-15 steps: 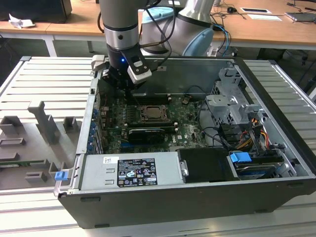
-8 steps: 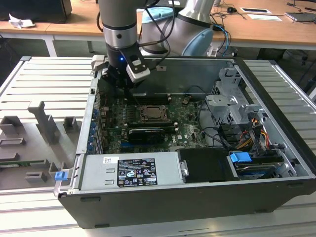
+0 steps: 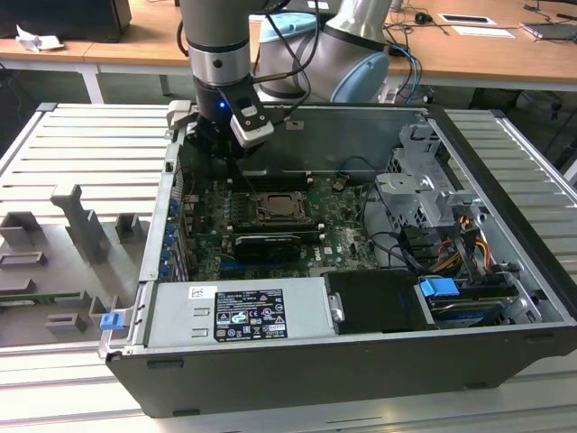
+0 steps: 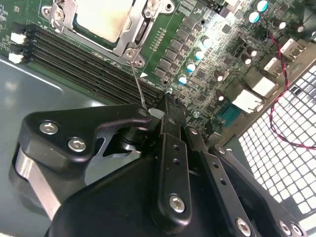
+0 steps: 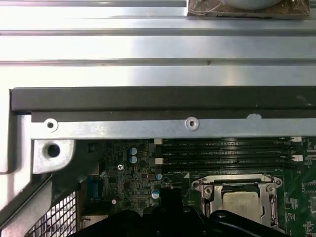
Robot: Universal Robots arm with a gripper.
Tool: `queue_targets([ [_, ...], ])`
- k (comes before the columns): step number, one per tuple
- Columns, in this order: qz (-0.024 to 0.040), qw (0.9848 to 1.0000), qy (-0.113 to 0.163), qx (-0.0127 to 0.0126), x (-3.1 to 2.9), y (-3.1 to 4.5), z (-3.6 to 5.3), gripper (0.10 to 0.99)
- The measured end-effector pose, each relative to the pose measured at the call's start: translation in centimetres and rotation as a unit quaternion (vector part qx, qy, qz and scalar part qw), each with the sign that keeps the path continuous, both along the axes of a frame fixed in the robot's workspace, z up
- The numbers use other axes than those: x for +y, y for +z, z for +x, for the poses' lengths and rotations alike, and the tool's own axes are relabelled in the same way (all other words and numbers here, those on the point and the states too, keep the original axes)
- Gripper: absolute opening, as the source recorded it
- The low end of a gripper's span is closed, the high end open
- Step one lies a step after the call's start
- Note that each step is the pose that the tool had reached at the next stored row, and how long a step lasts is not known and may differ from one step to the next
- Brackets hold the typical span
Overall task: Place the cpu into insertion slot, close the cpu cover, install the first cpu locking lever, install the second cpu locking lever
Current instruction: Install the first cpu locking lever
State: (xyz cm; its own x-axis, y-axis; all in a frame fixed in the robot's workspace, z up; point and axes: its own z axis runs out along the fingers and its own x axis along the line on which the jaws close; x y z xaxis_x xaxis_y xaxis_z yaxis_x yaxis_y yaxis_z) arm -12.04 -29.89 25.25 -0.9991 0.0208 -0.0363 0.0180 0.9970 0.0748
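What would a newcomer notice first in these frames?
The open computer case dominates, and the arm reaches in on the exterior view's left. In the second wrist view the cpu sits framed by the cpu cover, the gripper close to a thin wire lever.

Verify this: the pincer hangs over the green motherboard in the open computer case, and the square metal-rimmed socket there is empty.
Not empty: the second wrist view shows a small pale silvery-beige square chip seated in the square metal-rimmed socket. The rest stands.
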Motion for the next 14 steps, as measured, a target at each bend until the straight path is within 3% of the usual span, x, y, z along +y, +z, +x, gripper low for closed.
queue_targets([
  [7,0.0,1.0,0.0,0.0,0.0,-0.04,0.69,0.106],
  [8,0.0,1.0,0.0,0.0007,0.0,-0.05,1.21,0.106],
  [14,0.0,1.0,0.0,0.001,0.0,-0.15,2.33,0.106],
])
